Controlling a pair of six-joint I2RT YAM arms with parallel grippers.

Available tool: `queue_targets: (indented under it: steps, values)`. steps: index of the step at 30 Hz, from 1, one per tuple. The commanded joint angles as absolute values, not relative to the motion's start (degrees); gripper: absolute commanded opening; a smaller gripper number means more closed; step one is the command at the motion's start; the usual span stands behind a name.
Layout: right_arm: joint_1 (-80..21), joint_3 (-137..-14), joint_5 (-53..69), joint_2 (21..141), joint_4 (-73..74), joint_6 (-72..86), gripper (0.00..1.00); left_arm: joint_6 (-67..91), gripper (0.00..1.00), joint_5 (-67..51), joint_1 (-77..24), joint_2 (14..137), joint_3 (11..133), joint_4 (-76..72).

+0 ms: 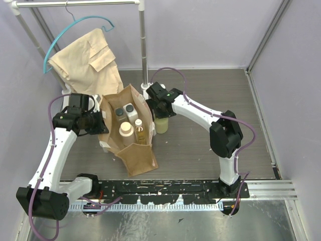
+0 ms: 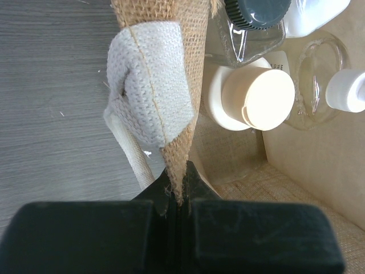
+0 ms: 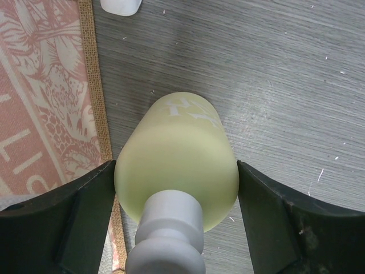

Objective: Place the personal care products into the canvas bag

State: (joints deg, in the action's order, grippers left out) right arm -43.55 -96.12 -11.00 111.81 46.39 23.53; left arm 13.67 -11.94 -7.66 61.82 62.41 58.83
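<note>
The canvas bag (image 1: pixel 138 155) stands open at the table's middle. In it are the clear bottle with dark cap (image 1: pixel 119 113), the white bottle with dark cap (image 1: pixel 131 111), the squat cream bottle (image 1: pixel 126 129) and the amber bottle with white cap (image 1: pixel 139 129). My left gripper (image 1: pixel 102 124) is shut on the bag's left rim (image 2: pixel 194 85), beside the pale strap patch (image 2: pixel 148 85). The yellow-green bottle (image 1: pixel 161 124) stands on the table just right of the bag. My right gripper (image 3: pixel 175 171) is shut on its body (image 3: pixel 177 154), a finger touching each side.
A beige garment (image 1: pixel 88 60) hangs on a teal hanger from a rack at the back left. The rack's upright pole (image 1: pixel 143 45) stands just behind the bag, and its white foot (image 3: pixel 121 5) shows in the right wrist view. Lilac walls close the back and right.
</note>
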Motion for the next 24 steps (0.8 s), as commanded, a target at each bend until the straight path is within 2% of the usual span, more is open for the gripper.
queue_targets:
  steps: [1, 12, 18, 24]
  values:
    - [-43.8, -97.5, -12.0, 113.0, 46.4, 23.4, 0.52, 12.9, 0.0, -12.1, -7.7, 62.7, 62.7, 59.1]
    - [-43.8, -100.5, -16.2, 109.5, 50.1, 22.1, 0.25, 12.9, 0.0, -12.2, -7.7, 62.6, 62.7, 59.1]
    - [-43.8, -105.8, -18.8, 105.2, 53.9, 20.6, 0.15, 12.9, 0.0, -12.3, -7.7, 62.6, 62.7, 59.1]
    - [-43.8, -115.1, -19.6, 104.2, 59.7, 18.5, 0.11, 13.0, 0.0, -12.5, -7.7, 62.6, 62.6, 58.9]
